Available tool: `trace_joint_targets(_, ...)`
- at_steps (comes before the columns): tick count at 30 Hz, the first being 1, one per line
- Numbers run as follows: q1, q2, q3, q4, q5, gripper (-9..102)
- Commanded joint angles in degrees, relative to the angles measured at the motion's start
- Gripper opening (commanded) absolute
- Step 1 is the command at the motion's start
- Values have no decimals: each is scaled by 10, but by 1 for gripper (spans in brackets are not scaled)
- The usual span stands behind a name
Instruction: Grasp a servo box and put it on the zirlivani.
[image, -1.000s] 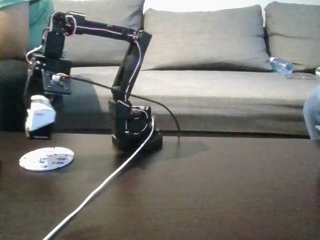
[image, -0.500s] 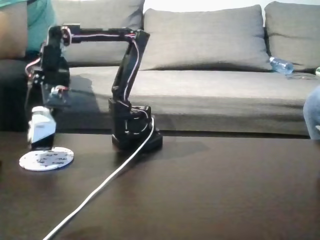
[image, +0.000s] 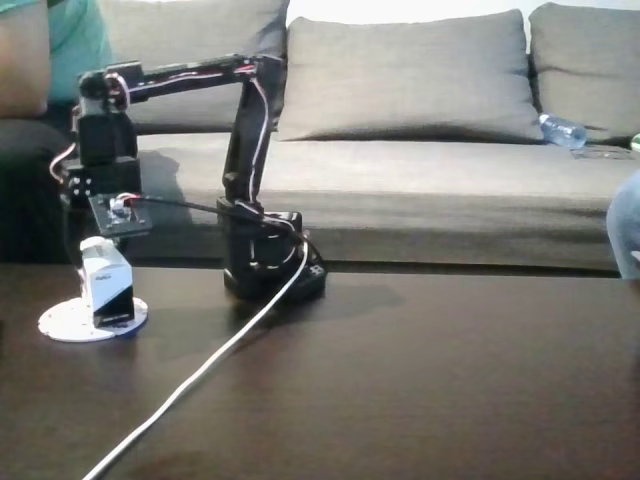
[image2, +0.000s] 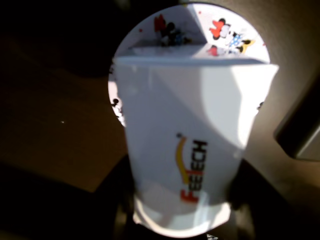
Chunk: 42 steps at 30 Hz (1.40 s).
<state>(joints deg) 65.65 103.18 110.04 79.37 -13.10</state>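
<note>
The servo box (image: 107, 284), white above and black below, stands upright with its base down at the zirlivani (image: 66, 321), a thin white disc at the left of the dark table in the fixed view. My gripper (image: 104, 262) reaches down onto the box from above. In the wrist view the box (image2: 190, 150), with an orange and black logo, lies between dark fingers (image2: 122, 217) of the gripper (image2: 182, 212), which is shut on it. Behind the box shows the round disc (image2: 225, 30) with small cartoon prints. Whether the box's weight rests on the disc I cannot tell.
The arm's black base (image: 265, 265) stands at the table's far edge. A white cable (image: 200, 370) runs from it toward the front. A grey sofa (image: 420, 150) holds a water bottle (image: 560, 130). A person in a teal shirt (image: 75, 40) sits at the left.
The arm has lowered. The box went from hanging behind and above the disc down onto it, and the gripper stayed shut on it.
</note>
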Motion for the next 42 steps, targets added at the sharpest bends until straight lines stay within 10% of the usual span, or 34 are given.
trace_joint_targets(1,-4,-5,-38,4,3,12)
trace_joint_targets(42,11,-7,-113,110,-25,32)
